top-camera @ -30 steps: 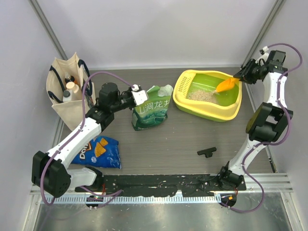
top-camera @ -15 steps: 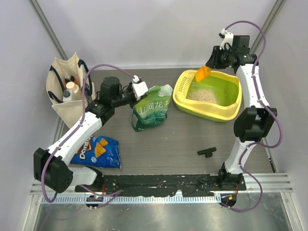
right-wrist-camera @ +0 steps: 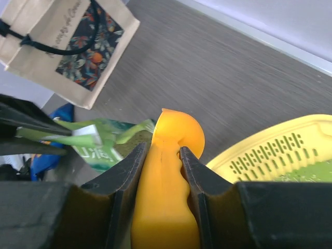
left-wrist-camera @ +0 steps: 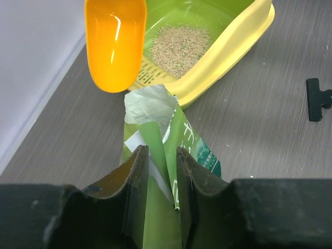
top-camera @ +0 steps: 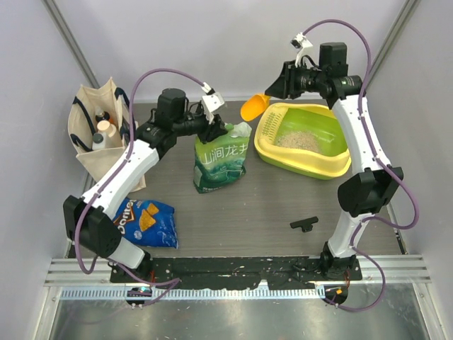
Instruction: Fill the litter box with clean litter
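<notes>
Black clip point(top-camera: 304, 224): one, lying flat on the table nearest the arm bases, apart from everything else.
Doritos bag point(top-camera: 145, 223): one, blue, lying flat at the near left.
Green pouch point(top-camera: 221, 163): one, standing upright mid-table with its top torn open. Its contents are hidden.
Left gripper point(left-wrist-camera: 161, 176): jaws narrow, the pouch's upper edge between the parted fingers, not yet pinched.
Litter box point(top-camera: 297, 168): one, on the table at the far right, just right of the pouch but not touching it.
Litter box axis: the long side runs left to right across the table. The slotted grate end points left toward the pouch and the plain end points right.
Clean litter point(top-camera: 296, 140): one low pile in the green basin, toward the grate end. Bare green floor shows on the right.
Tote bag point(top-camera: 88, 152): one, cloth, standing at the far left. Bottle tops show inside, but their number is unclear.
Orange scoop point(top-camera: 253, 108): one, held in the air just beyond the pouch's open top and left of the grate end. The bowl points left, the handle right. The face seen from the left wrist is bare glossy orange.
Right gripper point(right-wrist-camera: 161, 166): jaws clamped on the scoop's handle.
</notes>
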